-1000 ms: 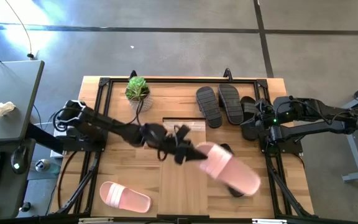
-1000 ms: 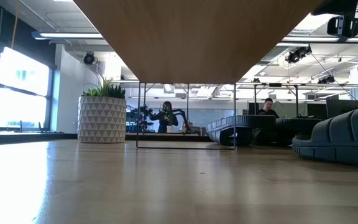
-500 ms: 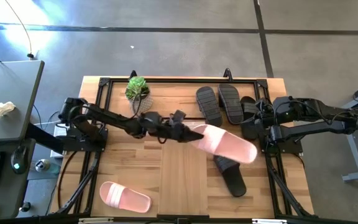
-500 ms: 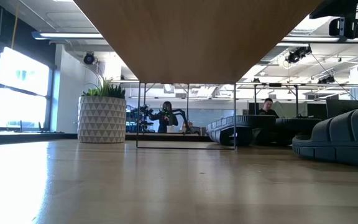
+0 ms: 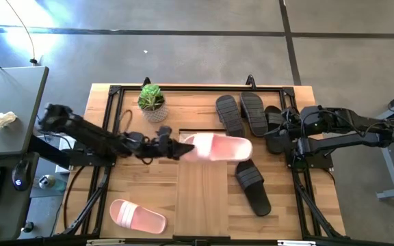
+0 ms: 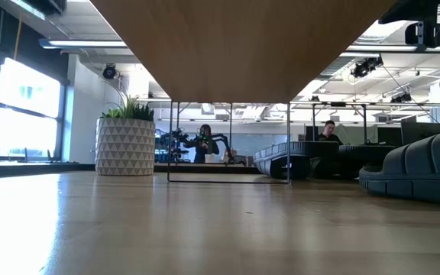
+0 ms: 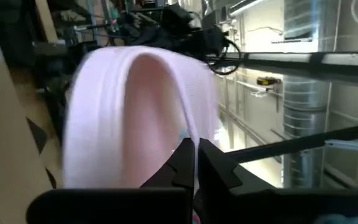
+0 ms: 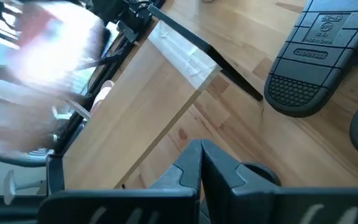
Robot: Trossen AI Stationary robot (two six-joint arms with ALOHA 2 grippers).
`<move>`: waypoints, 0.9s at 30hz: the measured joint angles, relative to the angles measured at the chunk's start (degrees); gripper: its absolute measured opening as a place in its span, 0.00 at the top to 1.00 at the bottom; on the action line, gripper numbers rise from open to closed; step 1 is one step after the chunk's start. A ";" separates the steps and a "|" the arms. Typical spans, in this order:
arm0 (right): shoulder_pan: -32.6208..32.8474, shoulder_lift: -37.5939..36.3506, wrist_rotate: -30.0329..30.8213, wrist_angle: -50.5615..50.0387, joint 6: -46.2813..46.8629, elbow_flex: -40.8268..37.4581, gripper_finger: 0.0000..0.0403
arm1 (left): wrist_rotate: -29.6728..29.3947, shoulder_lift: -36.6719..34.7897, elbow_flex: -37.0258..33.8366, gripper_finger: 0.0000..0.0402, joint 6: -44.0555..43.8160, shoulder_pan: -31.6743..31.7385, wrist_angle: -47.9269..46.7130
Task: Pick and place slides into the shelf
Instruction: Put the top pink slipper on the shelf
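Slides: one pink slide [image 5: 217, 147] is held up in the air by the left gripper [image 5: 180, 149], clamped at its end nearest the arm, lying roughly level over the far end of the shelf [image 5: 200, 198]. Left wrist view shows the fingers [image 7: 211, 167] pinched tight on the edge of the pink strap. Left arm [image 5: 87, 133] stretches long and low from its base at the table's left edge, elbow out twd the desk, wrist reaching in twd the shelf.

Other pink slide [image 5: 137, 216] lies flat on the table [image 5: 142, 178], left of the shelf, near the front edge, well apart from the held one. One black slide [image 5: 252, 186] lies just right of the shelf, sole down, angled. Two more black slides [image 5: 241, 115] sit side by side beyond the shelf's far end, soles up; right wrist view shows their ribbed treads.

Right arm is folded at the table's right edge, well right of the shelf. Right gripper [image 5: 277, 133] rests next to the two black slides, fingers [image 8: 219, 168] pressed together w/ nothing between them.

Potted plant [image 5: 152, 100] stands beyond the shelf, to the far left of it.
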 joint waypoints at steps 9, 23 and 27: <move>-0.02 -0.01 0.02 0.22 -0.44 0.00 1.00 | -10.64 -13.32 4.96 1.00 -4.17 -6.56 -40.45; -0.02 0.09 -0.12 0.44 -0.08 0.00 1.00 | -14.41 -12.20 -4.68 1.00 -14.50 -9.61 -30.75; 0.00 0.09 -0.43 0.43 0.13 0.00 1.00 | -15.62 -9.71 -5.13 1.00 -14.84 -10.00 -27.34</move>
